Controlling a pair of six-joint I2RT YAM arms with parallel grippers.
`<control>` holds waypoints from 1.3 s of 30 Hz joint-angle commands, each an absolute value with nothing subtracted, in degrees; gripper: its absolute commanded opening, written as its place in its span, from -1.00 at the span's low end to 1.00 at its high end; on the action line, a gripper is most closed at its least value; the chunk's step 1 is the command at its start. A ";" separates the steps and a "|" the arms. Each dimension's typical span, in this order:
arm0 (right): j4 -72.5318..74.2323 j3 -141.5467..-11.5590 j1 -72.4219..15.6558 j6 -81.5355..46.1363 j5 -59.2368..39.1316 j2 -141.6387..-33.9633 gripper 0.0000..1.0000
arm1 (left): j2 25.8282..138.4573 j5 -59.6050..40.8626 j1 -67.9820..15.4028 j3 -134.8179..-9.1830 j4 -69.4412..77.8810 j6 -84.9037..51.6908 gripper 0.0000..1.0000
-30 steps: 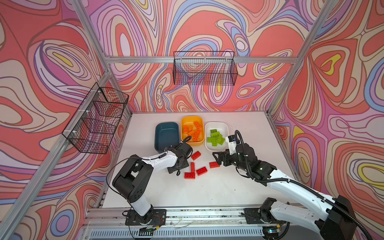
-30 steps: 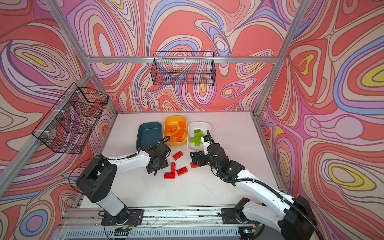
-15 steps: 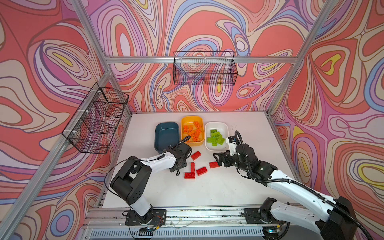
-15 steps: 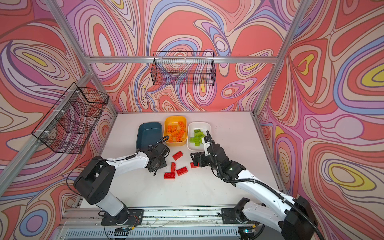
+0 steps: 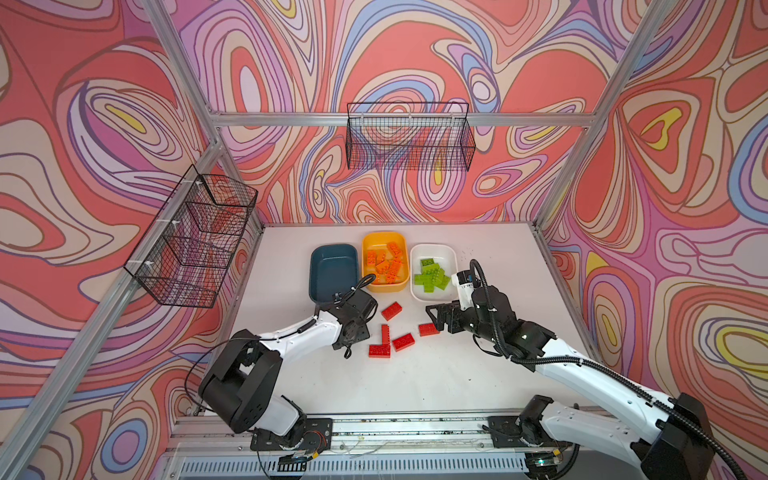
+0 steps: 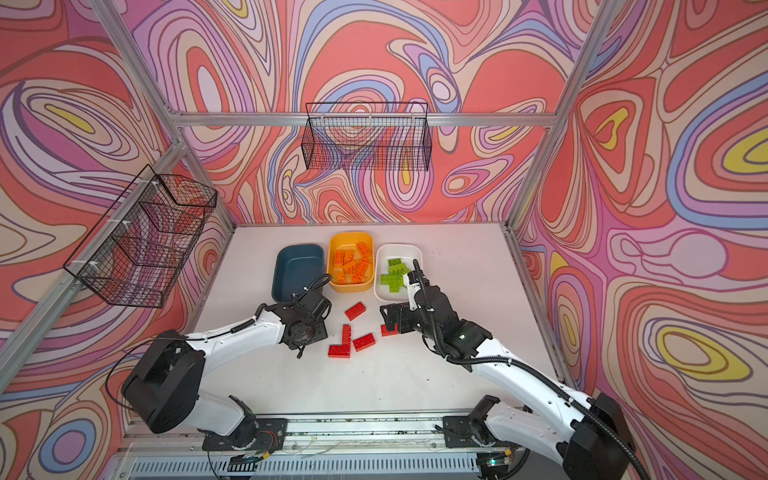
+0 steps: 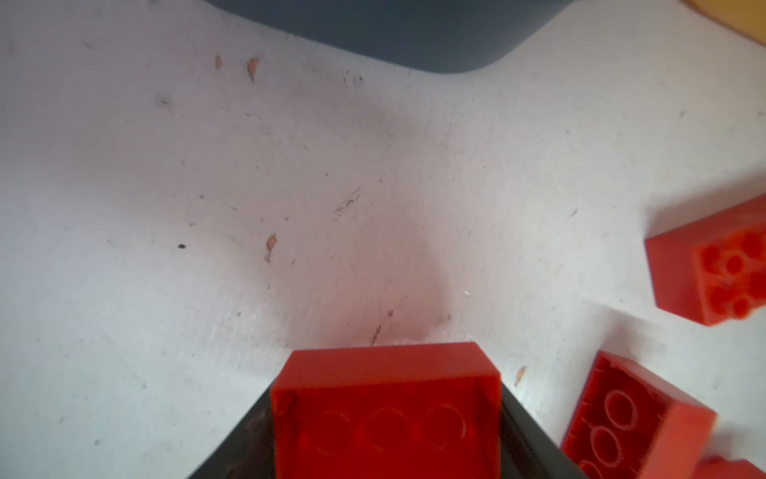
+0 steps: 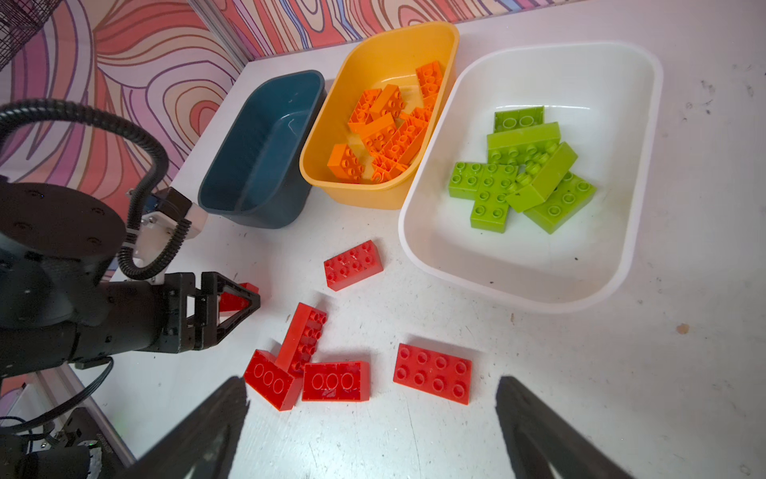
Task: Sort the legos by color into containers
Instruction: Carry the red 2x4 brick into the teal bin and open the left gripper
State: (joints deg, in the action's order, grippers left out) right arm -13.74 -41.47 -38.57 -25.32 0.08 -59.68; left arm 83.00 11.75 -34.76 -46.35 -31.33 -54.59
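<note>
The left end effector (image 8: 253,299) is partly closed around a held red brick (image 7: 385,414). In the left wrist view the brick sits squarely between the two dark fingers (image 7: 244,439), hollow underside showing three round tubes. It is low over the white tabletop (image 5: 415,386), just short of the near corner of the dark teal tray (image 8: 257,166); whether the brick is off the surface I cannot tell.

The right end effector (image 8: 371,385) stands wide, its two dark fingers (image 8: 215,423) spread well apart and gripping nothing. It hangs well above the tabletop, near a studs-up red brick (image 8: 433,373) that lies flat just ahead of the fingertips and within their span.

Four more loose red bricks lie between the two arms. One (image 8: 353,264) rests studs up, alone, near the white tray (image 8: 539,269). Three cluster together: a tilted brick (image 8: 302,338) leans on an upturned brick (image 8: 271,379), and a third (image 8: 335,381), underside also showing, lies just beside them.

The three trays sit side by side at the back of the tabletop in both top views, teal on the left, yellow tray (image 5: 383,237) in the middle, white on the right. The yellow one carries a jumbled heap of orange bricks (image 8: 385,132); the white one carries lime green bricks (image 8: 522,174), some overlapping, one lying on its side across the others.
</note>
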 commanded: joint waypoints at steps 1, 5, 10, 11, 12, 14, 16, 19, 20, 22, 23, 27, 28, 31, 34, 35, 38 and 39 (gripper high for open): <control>-13.89 -43.32 -38.62 -26.33 -1.09 -59.06 0.96 | 78.94 13.89 -34.45 -47.19 -36.47 -53.55 -0.37; -13.46 -43.67 -38.65 -26.80 -1.59 -59.35 0.96 | 74.18 15.88 -34.45 -48.54 -39.52 -52.72 -0.38; -14.13 -44.50 -38.59 -27.06 -2.23 -59.20 0.96 | 70.39 18.95 -33.66 -51.62 -42.15 -50.26 -0.36; -14.23 -44.40 -38.61 -27.07 -2.01 -58.94 0.96 | 70.39 19.01 -32.93 -52.58 -42.44 -49.46 -0.36; -14.37 -44.30 -38.60 -27.07 -1.69 -58.60 0.96 | 70.72 19.18 -31.84 -53.66 -42.74 -48.49 -0.36; -14.59 -44.09 -38.62 -27.07 -1.31 -58.04 0.96 | 71.89 19.18 -29.48 -55.51 -42.49 -46.93 -0.35; -14.83 -44.03 -38.60 -26.93 -1.06 -57.59 0.96 | 73.54 17.96 -26.53 -56.98 -40.86 -45.12 -0.35; -15.54 -43.86 -38.66 -26.51 -0.88 -56.97 0.96 | 77.05 15.49 -22.10 -59.92 -38.36 -43.45 -0.35; -15.49 -43.62 -38.66 -26.46 -0.72 -56.63 0.97 | 78.41 14.76 -20.85 -61.02 -37.58 -42.88 -0.35; -15.13 -43.04 -38.59 -26.32 -0.61 -56.28 0.96 | 82.17 13.16 -18.07 -64.43 -36.50 -41.80 -0.35; -15.03 -42.91 -38.59 -26.23 -0.52 -56.39 0.96 | 84.01 12.36 -16.91 -66.13 -36.39 -41.45 -0.36; -14.94 -43.86 -38.58 -25.62 -0.78 -58.28 0.97 | 92.42 9.11 -12.76 -73.36 -35.02 -40.21 -0.36; -14.82 -44.03 -38.58 -25.62 -0.96 -58.60 0.96 | 94.16 8.39 -12.14 -74.83 -34.78 -40.05 -0.36; -14.35 -44.13 -38.58 -25.75 -0.90 -59.24 0.96 | 101.08 7.04 -10.58 -80.64 -35.29 -39.45 -0.37; -14.32 -44.29 -38.64 -25.84 -0.37 -59.73 0.96 | 107.44 6.94 -9.71 -86.63 -37.61 -38.60 -0.37; -14.49 -44.38 -38.58 -25.73 -0.22 -59.93 0.96 | 109.14 7.02 -9.51 -88.26 -38.10 -38.29 -0.36; -15.02 -44.89 -38.58 -25.45 0.30 -60.40 0.96 | 112.60 6.68 -9.06 -91.41 -38.93 -38.13 -0.30; -15.31 -45.25 -38.62 -25.49 0.61 -60.62 0.96 | 113.20 6.67 -8.97 -92.15 -38.99 -38.10 -0.29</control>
State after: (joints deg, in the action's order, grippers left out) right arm -14.72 -43.20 -38.57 -26.13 -0.80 -60.10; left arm 111.77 7.25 -9.47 -89.47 -35.99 -39.09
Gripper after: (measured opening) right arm 0.983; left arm 0.660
